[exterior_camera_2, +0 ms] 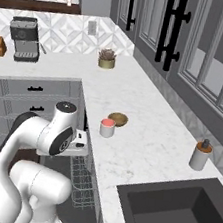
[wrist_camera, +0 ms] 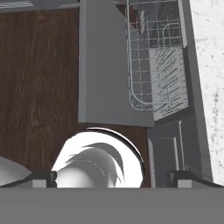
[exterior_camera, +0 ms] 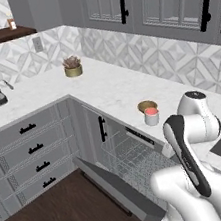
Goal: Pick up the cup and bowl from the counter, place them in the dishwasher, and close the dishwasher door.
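The counter (exterior_camera: 114,89) is a long L-shaped slab of white marble with faint grey veins, set on flat grey cabinets. Below its edge the dishwasher (exterior_camera: 132,152) stands open, its grey wire racks (wrist_camera: 157,57) a fine square mesh. The dishwasher door (exterior_camera: 119,187) is a smooth grey panel dropped down over dark wood-grain floor (wrist_camera: 39,78). A dark rectangular sink (exterior_camera_2: 179,214) is sunk into the marble at my right. A boxy grey coffee machine (exterior_camera_2: 24,39) stands far along the other leg of the counter. A grey cylindrical soap dispenser (exterior_camera_2: 200,154) stands near the sink, and a gold pot with a plant (exterior_camera: 72,67) near the corner.

The bowl (exterior_camera_2: 118,118), shallow, round and tan, sits on the counter just beside the cup (exterior_camera_2: 107,127), a short white cylinder with a salmon inside; they may be touching. Both lie near the counter edge above the racks.

My gripper (wrist_camera: 113,177) looks down over the door and racks, its 2 dark tips set wide apart, holding nothing.
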Tool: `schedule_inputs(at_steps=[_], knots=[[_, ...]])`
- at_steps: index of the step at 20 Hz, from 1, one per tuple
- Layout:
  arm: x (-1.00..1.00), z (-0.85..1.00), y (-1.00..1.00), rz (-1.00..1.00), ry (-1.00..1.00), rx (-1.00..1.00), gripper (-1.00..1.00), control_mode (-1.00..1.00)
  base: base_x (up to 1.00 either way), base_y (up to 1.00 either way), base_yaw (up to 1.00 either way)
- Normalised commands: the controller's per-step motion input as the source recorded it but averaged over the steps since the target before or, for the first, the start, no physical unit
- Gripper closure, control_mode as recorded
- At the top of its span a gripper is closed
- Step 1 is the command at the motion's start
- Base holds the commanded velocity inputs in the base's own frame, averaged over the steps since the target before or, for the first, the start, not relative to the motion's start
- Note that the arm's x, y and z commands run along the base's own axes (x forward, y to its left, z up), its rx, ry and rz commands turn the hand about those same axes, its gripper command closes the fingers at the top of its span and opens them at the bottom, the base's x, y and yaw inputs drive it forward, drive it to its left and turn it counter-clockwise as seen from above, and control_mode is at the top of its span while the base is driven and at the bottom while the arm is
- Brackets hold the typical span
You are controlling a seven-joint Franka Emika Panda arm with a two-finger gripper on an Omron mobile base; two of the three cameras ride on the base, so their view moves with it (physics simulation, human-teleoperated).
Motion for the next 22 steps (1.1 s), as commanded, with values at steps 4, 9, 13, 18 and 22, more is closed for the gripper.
schedule_inputs(at_steps=[4,9,13,18,22], knots=[[0.07,-0.01,0.00,0.00,0.00,0.00,-1.00,-1.00,0.00,0.00,0.00],[0.20,-0.02,-0.05,0.00,-0.02,0.01,-1.00,-1.00,0.00,0.00,0.00],[0.27,0.00,-0.07,-0.01,-0.09,0.01,-1.00,-1.00,0.00,0.00,0.00],[0.26,0.00,-0.06,-0.05,-0.17,0.00,-1.00,-1.00,0.00,0.00,0.00],[0.13,0.00,-0.05,-0.11,-0.15,0.00,-1.00,-1.00,0.00,0.00,0.00]])
